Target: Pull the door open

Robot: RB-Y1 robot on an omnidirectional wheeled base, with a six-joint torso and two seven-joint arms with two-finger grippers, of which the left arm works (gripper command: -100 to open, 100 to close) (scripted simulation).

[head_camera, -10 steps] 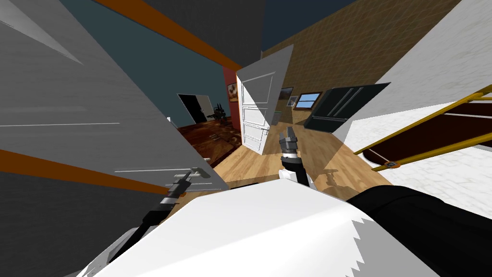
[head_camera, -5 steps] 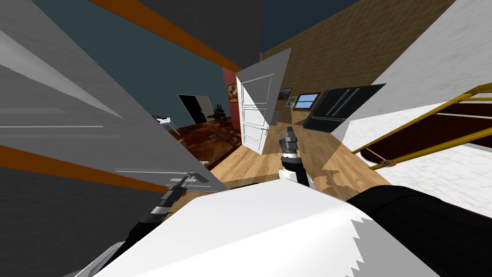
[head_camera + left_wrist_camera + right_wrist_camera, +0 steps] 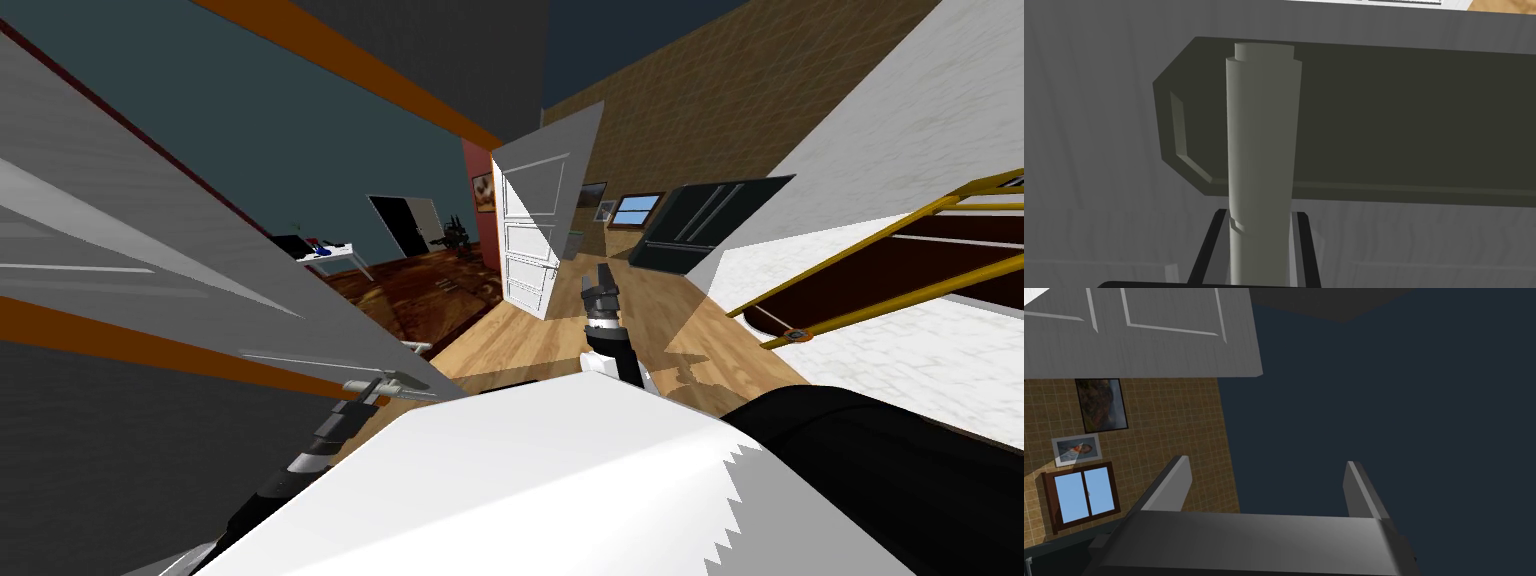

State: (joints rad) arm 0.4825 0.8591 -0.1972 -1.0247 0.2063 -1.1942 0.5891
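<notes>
A grey panelled door (image 3: pixel 150 260) fills the left of the head view, standing ajar from its orange frame (image 3: pixel 120 345). Its lever handle (image 3: pixel 385 383) sits at the door's free edge, and my left gripper (image 3: pixel 372 392) is shut on it. In the left wrist view the grey-green lever (image 3: pixel 1261 150) rises from between the jaws of my left gripper (image 3: pixel 1259 260), in front of its dark backplate (image 3: pixel 1399 120) on the grey door face (image 3: pixel 1089 150). My right gripper (image 3: pixel 603 275) hangs open over the wooden floor, with nothing between the fingers of the right gripper (image 3: pixel 1264 485).
Past the door's edge a white table (image 3: pixel 330 252) with small blue things stands on dark flooring. A second white door (image 3: pixel 535 230) stands open ahead, with a black fridge (image 3: pixel 700 225) to its right. A yellow rail (image 3: pixel 880 260) runs along the right. Light wood floor (image 3: pixel 560 340) lies ahead.
The grey door has swung further toward me, widening the gap so the white table now shows behind it. My left arm has drawn back with the handle. The right arm is unchanged.
</notes>
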